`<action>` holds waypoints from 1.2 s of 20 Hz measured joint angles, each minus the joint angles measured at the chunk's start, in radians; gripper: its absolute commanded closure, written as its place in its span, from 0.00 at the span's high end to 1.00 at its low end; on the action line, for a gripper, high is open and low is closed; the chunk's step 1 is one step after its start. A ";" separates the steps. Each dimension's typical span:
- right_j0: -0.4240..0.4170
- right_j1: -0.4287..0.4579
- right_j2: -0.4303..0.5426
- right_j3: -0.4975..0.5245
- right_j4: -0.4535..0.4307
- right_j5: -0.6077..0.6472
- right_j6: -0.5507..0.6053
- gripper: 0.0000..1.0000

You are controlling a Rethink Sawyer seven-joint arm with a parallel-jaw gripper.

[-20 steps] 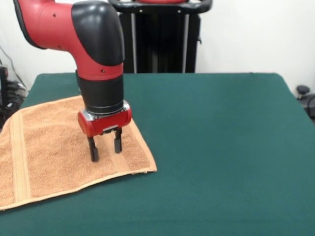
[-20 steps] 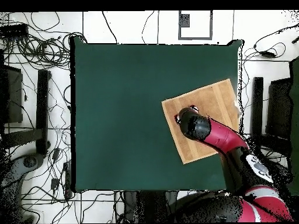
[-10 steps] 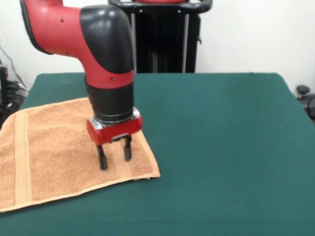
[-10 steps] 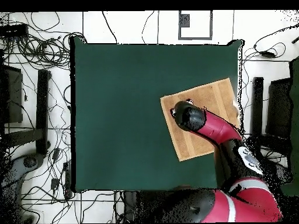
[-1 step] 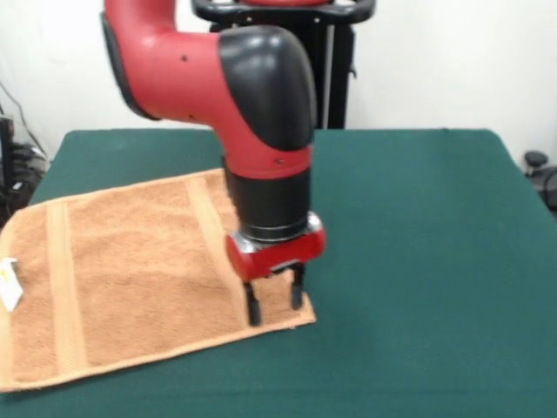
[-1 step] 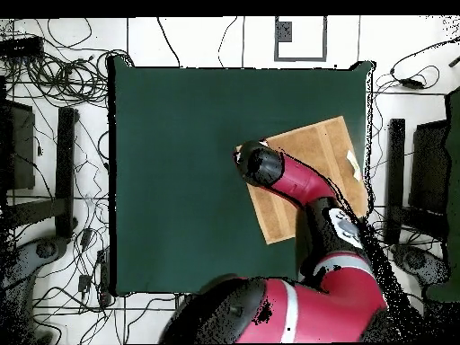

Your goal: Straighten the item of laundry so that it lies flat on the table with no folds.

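Note:
The item of laundry [image 5: 130, 261] is an orange-tan towel that lies spread on the left part of the green table [image 5: 418, 261], with woven bands near two edges and a small white tag [image 5: 9, 283] at its left edge. My gripper [image 5: 275, 306] stands open and points straight down, its two fingertips resting on the towel's near right corner. Seen from overhead, the towel [image 6: 319, 148] sits near the table's [image 6: 180, 162] right side. The red arm [image 6: 296, 184] covers part of it and hides the gripper.
A black stand [image 5: 283, 70] rises behind the table's far edge. Cables [image 6: 54, 72] and dark equipment lie on the floor around the table. The towel's left edge reaches the table's left edge in the front view.
The gripper has moved right and nearer in the front view, and the towel has slid along under its fingertips. The white tag now shows at the towel's left edge.

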 measured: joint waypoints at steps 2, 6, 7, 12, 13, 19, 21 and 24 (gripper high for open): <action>0.027 0.002 -0.005 -0.003 0.026 0.000 0.024 1.00; 0.075 0.003 -0.010 -0.003 0.063 0.000 0.070 1.00; 0.086 0.003 -0.010 -0.003 0.070 0.000 0.084 1.00; 0.119 0.003 -0.007 -0.003 0.089 0.000 0.136 1.00; 0.119 0.003 -0.007 -0.002 0.089 0.000 0.140 1.00; 0.086 -0.028 0.007 0.042 0.089 0.000 0.167 1.00; 0.066 -0.047 0.016 0.065 0.089 -0.001 0.168 1.00; 0.017 -0.097 0.027 0.119 0.079 -0.017 0.168 1.00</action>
